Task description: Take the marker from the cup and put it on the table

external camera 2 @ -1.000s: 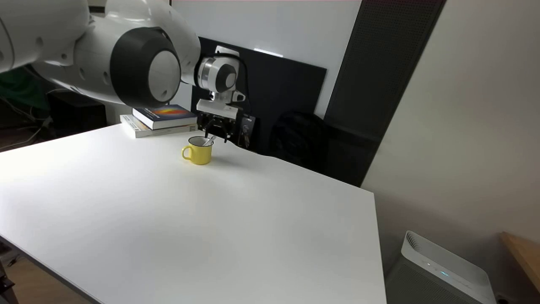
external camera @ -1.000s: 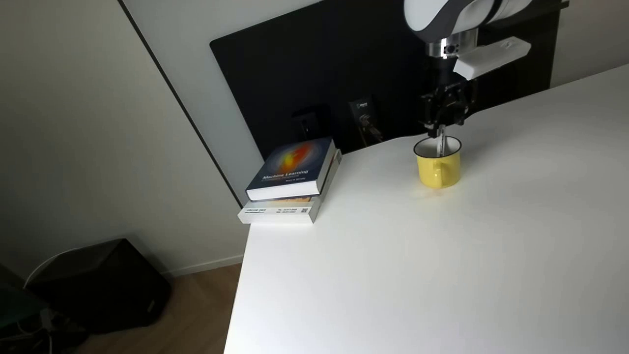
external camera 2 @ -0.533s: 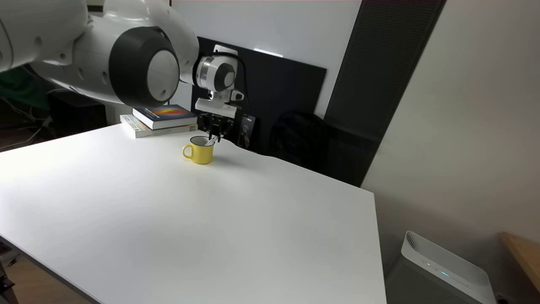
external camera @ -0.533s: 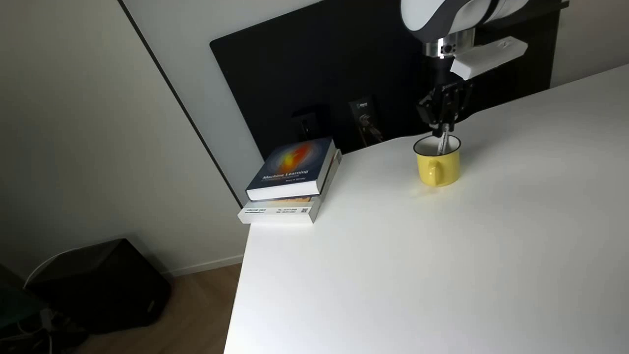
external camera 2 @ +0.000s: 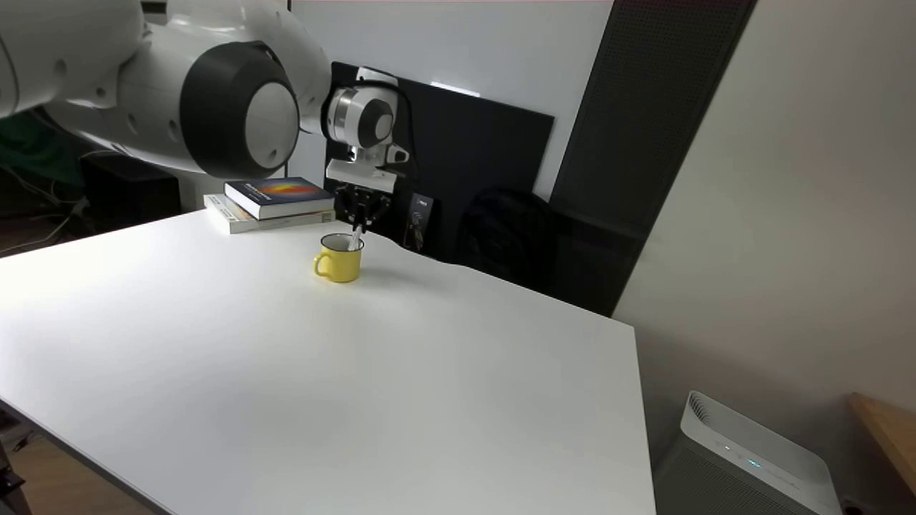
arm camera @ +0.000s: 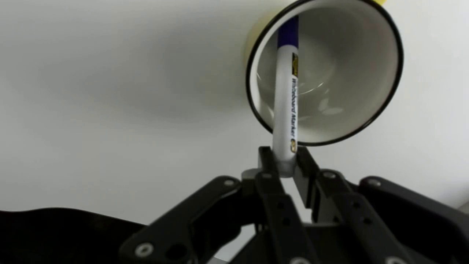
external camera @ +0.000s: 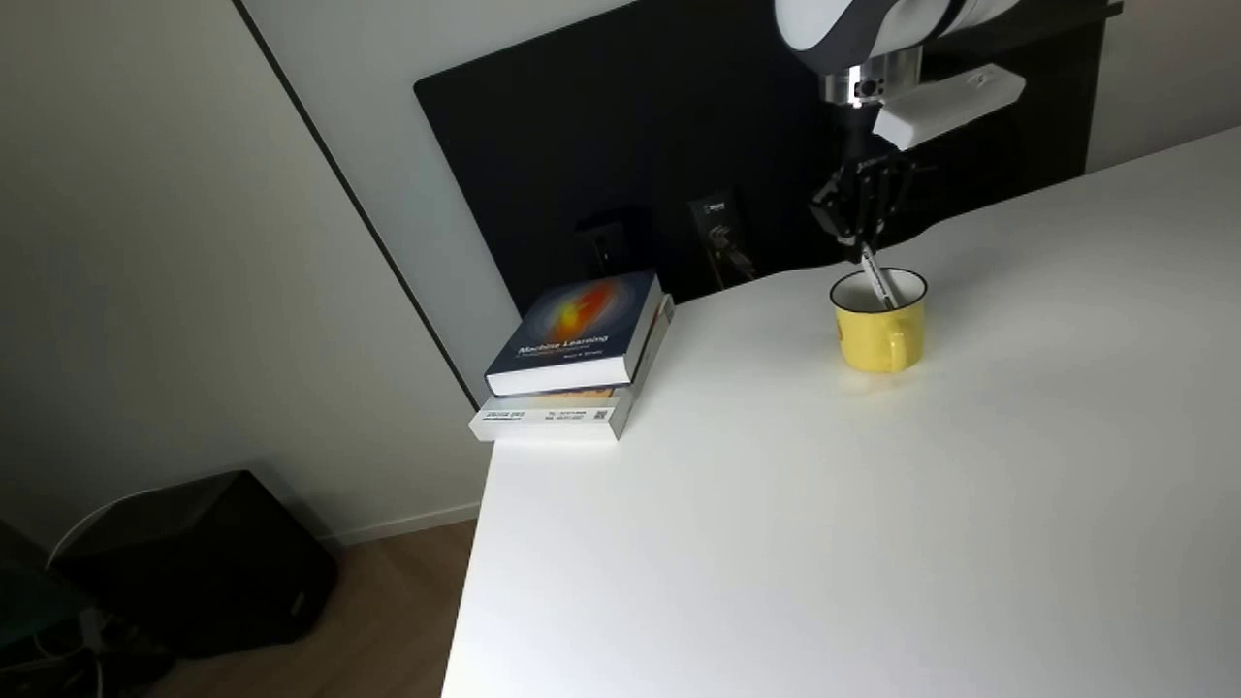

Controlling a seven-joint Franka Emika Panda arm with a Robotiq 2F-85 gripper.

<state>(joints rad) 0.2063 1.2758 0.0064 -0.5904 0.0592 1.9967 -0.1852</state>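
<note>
My gripper (arm camera: 285, 156) is shut on the upper white end of the marker (arm camera: 286, 99), with one finger pad on each side of it. The marker slants down into the cup (arm camera: 398, 47), its purple end lower, inside against the wall. It is a yellow mug with a black rim, upright on the white table (external camera: 776, 543). In both exterior views the dark gripper (external camera: 863, 248) hangs just above the mug (external camera: 861, 341), and the marker (external camera 2: 356, 239) bridges the two. The mug's handle (external camera 2: 323, 266) points away from the gripper.
Two stacked books (external camera: 574, 334) lie on the table's corner, to the mug's left in an exterior view. A black panel (external camera: 620, 145) stands behind the table's back edge, close to the gripper. An air purifier (external camera 2: 751, 458) sits on the floor beyond the table.
The fingers have come together on the marker. The gripper has risen and shifted slightly left in both exterior views. The mug has moved a little and turned, and the marker's lean has changed.
</note>
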